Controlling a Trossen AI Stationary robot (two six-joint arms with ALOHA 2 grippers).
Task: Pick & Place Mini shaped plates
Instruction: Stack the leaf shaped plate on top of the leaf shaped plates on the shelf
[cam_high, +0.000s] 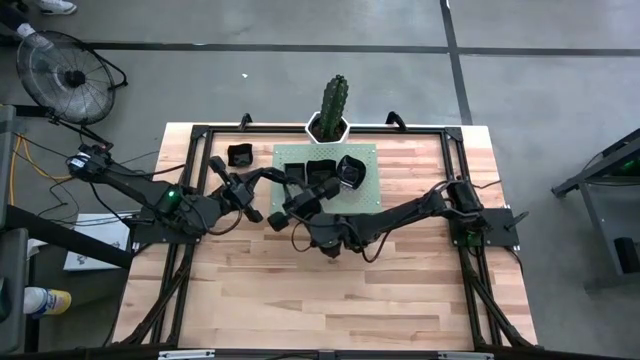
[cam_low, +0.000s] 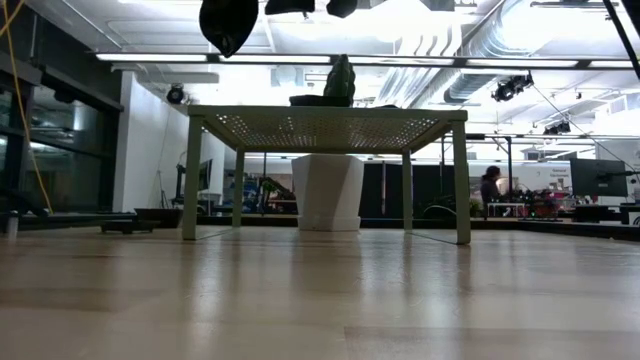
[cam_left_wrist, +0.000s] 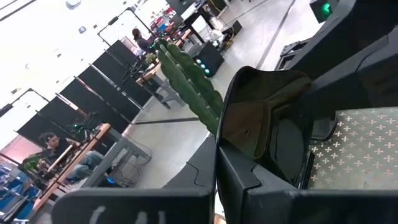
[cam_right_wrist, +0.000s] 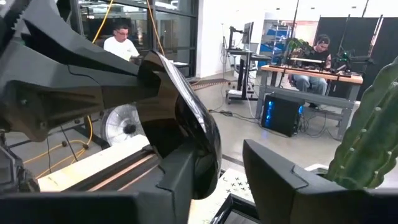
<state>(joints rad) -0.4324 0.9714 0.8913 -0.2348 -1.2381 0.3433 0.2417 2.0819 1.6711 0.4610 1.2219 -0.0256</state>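
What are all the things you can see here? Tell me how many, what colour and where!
Table: one, light wood, under everything.
Stand: one, pale green with holes, far middle of the table.
Cactus: one, green, in a white pot behind the stand.
Plates on the stand: about three, glossy black.
Plate on the table: one, black, left of the stand.
Held plate: one, black, up in the air.
Fan: one, black, on the floor.
People: at least three, in the room.
Left gripper: shut on the held plate.
Right gripper: open, fingers either side of the held plate.
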